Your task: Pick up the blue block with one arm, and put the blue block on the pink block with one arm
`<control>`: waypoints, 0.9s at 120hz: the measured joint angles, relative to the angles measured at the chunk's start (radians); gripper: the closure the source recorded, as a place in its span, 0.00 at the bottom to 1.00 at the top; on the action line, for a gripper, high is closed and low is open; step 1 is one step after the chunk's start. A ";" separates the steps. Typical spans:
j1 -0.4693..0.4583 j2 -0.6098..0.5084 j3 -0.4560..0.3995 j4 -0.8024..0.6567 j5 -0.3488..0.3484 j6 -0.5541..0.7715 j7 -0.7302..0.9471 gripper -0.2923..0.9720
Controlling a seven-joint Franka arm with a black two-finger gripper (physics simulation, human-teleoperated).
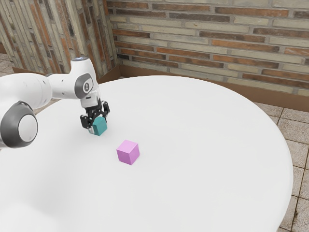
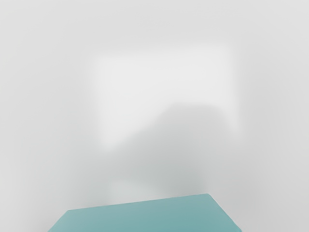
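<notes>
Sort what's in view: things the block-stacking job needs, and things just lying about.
Job: blue block, held in the gripper; pink block, nothing on it.
Just there: table; brick wall; tiled floor.

Round white table (image 1: 217, 159), smooth and plain, with the rim curving from twelve o'clock round to five o'clock in the exterior view. Carries a pink block (image 1: 128, 152) toward nine o'clock of the middle, flat on one face. At ten o'clock of the pink block, near but apart, a blue block (image 1: 100, 126), teal in tone; cannot tell whether touching the surface.
</notes>
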 joint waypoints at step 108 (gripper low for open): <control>-0.202 -0.429 -0.002 -0.415 -0.066 -0.039 -0.118 0.48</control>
